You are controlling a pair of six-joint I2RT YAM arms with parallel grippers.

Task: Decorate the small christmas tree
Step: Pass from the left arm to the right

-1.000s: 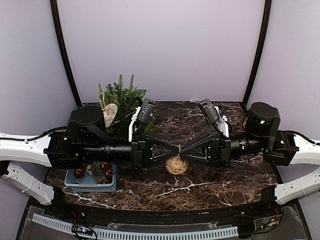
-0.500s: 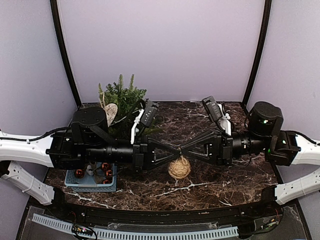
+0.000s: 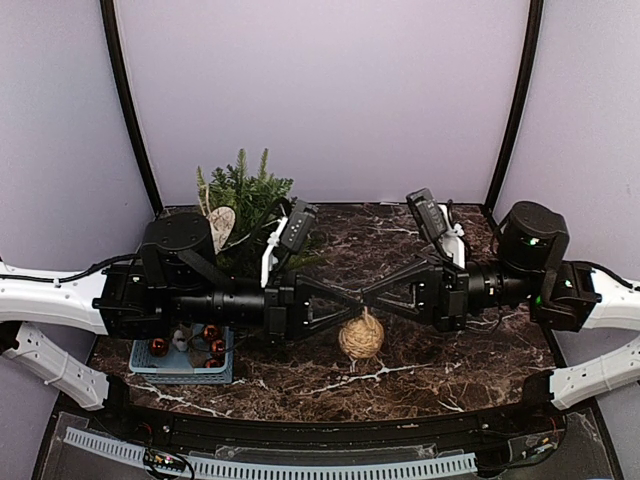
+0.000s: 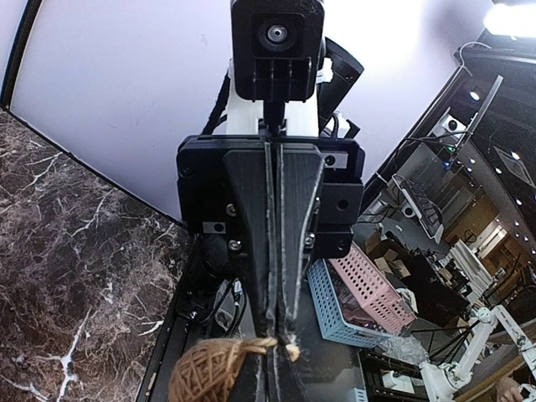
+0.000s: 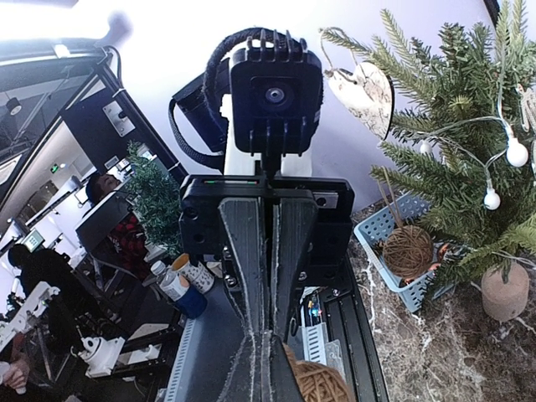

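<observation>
The top view looks down from above and behind the arm bases over the whole bench (image 3: 430, 375). Each wrist view looks closely along the meeting fingers (image 4: 249, 234), straight at the opposite wrist camera (image 4: 276, 35). All three share the twine ball (image 3: 360, 337) hanging mid-bench.

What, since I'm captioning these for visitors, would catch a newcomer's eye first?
The two arms meet tip to tip over the marble table, left end effector and right end effector both pinched shut on the loop of a twine ball dangling beneath. At the back left stands the small christmas tree, with a blue basket of red baubles in front.
</observation>
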